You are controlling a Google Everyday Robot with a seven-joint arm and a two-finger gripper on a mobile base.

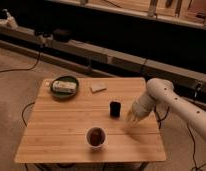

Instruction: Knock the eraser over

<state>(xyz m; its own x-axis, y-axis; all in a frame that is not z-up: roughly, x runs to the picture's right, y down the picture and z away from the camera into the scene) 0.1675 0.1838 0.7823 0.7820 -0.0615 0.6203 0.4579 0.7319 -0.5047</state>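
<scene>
Midway across the pale wooden counter (61,127) stood the small dark upright eraser (115,108), with my pincer (131,118), open or closed I couldn't tell, low just beside it, seemingly placed to tip it.

One each of eraser (114,108), cup (96,136), bowl (64,96), pale block (98,87), jaws beside eraser

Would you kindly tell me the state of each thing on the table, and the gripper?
eraser: standing upright, not yet knocked over.
gripper: low over the table, close beside the eraser.
cup: upright, dark contents.
green plate: holds a pale item.
pale pad: lying flat.
</scene>
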